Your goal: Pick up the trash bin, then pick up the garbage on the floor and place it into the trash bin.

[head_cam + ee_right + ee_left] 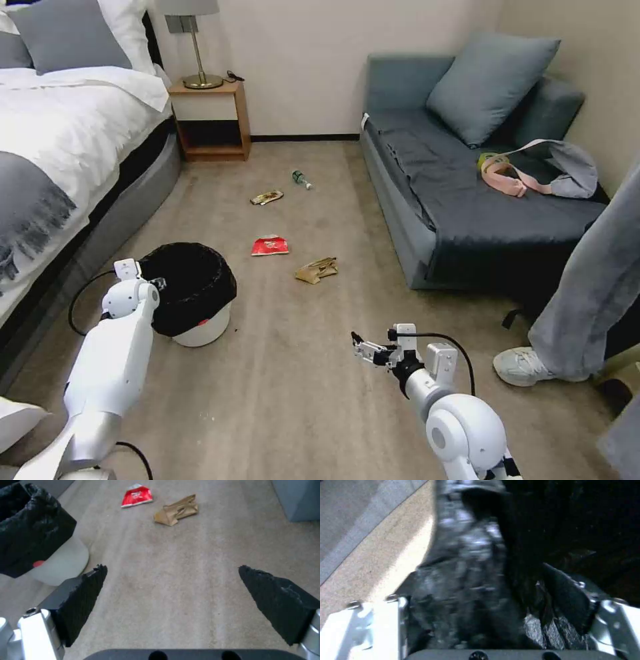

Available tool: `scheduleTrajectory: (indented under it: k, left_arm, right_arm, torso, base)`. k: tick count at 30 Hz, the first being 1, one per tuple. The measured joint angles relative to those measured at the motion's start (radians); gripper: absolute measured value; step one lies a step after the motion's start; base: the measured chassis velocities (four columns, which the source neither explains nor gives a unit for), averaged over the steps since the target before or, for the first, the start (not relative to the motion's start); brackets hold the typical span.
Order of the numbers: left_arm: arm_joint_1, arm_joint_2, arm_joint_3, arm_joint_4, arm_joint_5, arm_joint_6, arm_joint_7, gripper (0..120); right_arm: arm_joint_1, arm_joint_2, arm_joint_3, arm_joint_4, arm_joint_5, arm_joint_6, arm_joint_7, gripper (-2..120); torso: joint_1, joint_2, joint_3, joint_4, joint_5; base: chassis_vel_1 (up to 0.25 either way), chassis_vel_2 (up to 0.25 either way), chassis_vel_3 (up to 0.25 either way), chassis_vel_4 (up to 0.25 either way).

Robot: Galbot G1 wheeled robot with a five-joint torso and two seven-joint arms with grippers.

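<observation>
Bin grab in progress, none of the litter collected: trash bin stands on the floor by the bed, left gripper at its left rim, fingers astride the black liner, can't tell if clamped. Brown paper bag, red wrapper, gold wrapper and bottle lie on the floor beyond. Right gripper hovers low over bare floor, fingers spread, empty

Garbage right of trash bin
</observation>
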Motion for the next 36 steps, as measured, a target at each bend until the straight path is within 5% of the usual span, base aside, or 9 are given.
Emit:
scheduleTrajectory:
  k: [11,21,29,36]
  left_arm:
    - [0.003,-0.001,-0.003,0.017,0.094,-0.008,0.058,34]
    - [0.056,0.008,-0.008,-0.046,0.097,-0.05,0.063,15]
    - [0.137,0.024,-0.03,-0.152,0.113,-0.067,0.057,12]
    - [0.286,0.038,-0.08,-0.398,0.175,-0.068,0.03,4]
  right_arm:
    - [0.008,0.004,-0.011,-0.004,0.022,-0.005,0.004,100]
    - [0.003,0.001,-0.012,-0.005,0.029,-0.011,0.007,100]
    - [0.001,-0.011,-0.014,-0.004,0.05,-0.02,0.01,100]
    - [0.0,-0.03,-0.012,0.003,0.082,-0.021,0.011,100]
  torso:
    - [0.0,0.0,0.0,0.0003,0.0005]
    - [0.0,0.0,0.0,0.0,-0.0009]
    - [0.0,0.0,0.0,-0.0005,-0.0015]
    - [0.0,0.0,0.0,0.0,-0.0004]
  base:
    - [0.0,0.0,0.0,0.0]
    - [0.0,0.0,0.0,0.0]
    - [0.0,0.0,0.0,0.0]
    - [0.0,0.0,0.0,0.0]
